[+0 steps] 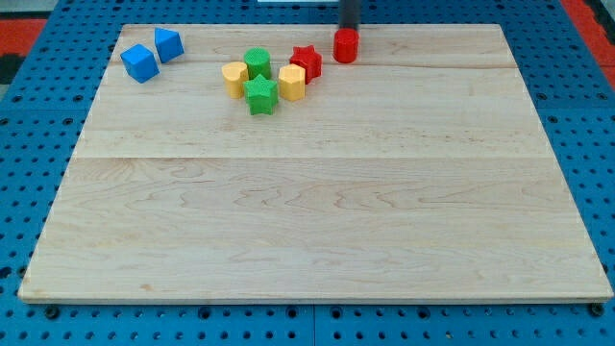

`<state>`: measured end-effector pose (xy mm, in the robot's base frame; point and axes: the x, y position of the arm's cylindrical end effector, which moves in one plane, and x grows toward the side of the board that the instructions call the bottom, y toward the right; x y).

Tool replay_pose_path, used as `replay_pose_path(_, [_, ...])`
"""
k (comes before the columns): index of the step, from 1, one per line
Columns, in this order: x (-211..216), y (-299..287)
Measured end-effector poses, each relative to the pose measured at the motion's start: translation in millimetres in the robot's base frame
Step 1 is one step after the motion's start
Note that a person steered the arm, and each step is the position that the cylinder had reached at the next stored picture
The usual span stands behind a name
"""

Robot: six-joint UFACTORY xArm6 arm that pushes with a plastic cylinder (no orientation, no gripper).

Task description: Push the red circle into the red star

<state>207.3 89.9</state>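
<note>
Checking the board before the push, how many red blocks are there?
2: the red circle near the view's top, just below my tip, and the red star to its left. None look hidden.

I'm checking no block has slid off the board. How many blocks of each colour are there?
Blue blocks: 2
Yellow blocks: 2
Green blocks: 2
Red blocks, star and circle: 2
Total: 8

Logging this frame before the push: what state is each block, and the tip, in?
red circle: upright, apart from star
red star: touching a yellow block
green star: in the cluster
green block: in the cluster
blue blocks: paired, apart
my tip: just behind circle
</note>
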Motion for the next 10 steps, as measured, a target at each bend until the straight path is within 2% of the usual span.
replay_pose_path(1, [13, 4])
replay_pose_path(3, [18, -83])
replay_pose_path(5, [59, -108])
replay_pose_path(7, [134, -118])
replay_pose_path(8, [146, -111])
replay_pose_path(10, [108, -157])
